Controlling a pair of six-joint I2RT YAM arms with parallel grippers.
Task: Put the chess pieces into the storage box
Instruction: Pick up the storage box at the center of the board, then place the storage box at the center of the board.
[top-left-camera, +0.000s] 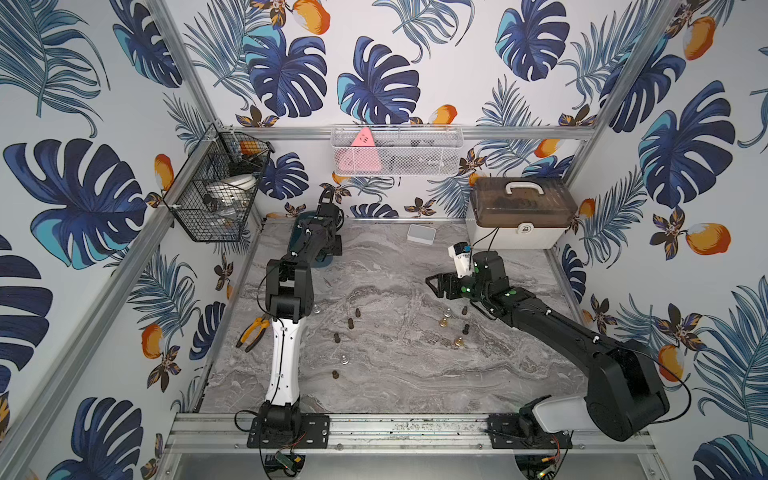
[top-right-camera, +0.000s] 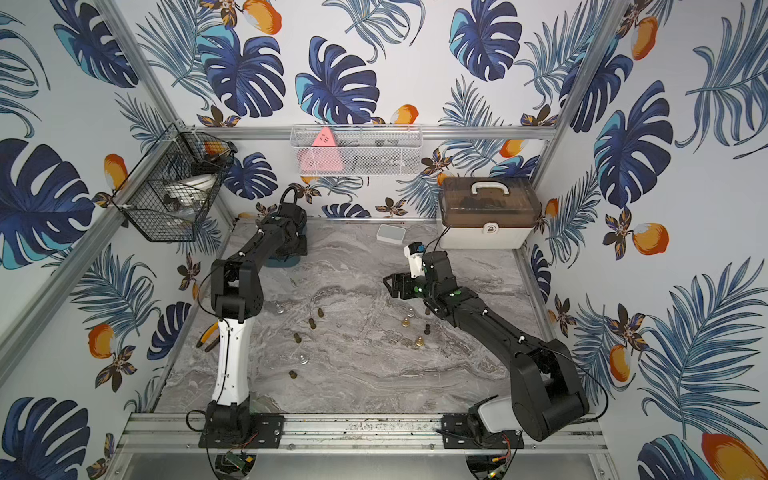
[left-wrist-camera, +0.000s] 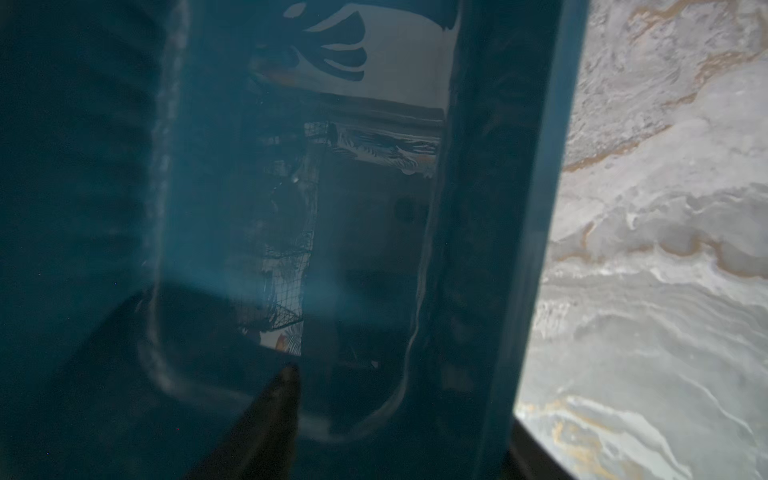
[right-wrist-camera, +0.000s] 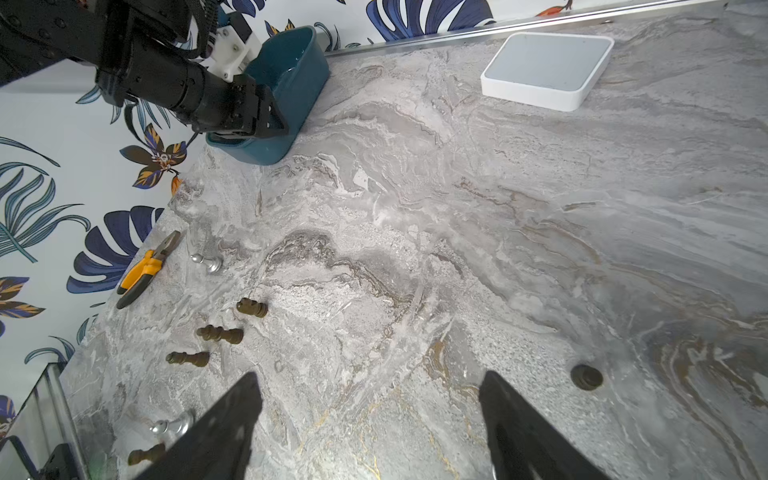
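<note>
The storage box (right-wrist-camera: 299, 83) is sitting at the back left corner of the desk (top-left-camera: 395, 374), and the left tool (right-wrist-camera: 270, 120) is reaching over its right-hand wall. In the left wrist view one finger (left-wrist-camera: 270, 415) is showing inside the box, while a dark tip is showing outside the wall. The jaws are therefore straddling the rim partway apart, and I cannot tell whether they are pinching it.

The chess pieces (top-left-camera: 351, 323) are lying well apart from that single box, out on the open desk. Both top views are showing eleven of them: six toward the left arm's side and five near the right arm. They are dark brown, silver and brass-coloured.

The right tool (right-wrist-camera: 370, 376) is hanging above the desk with its jaws spread wide, gripping nothing. One dark piece (right-wrist-camera: 586, 377) is sitting just beside one of its fingers.
</note>
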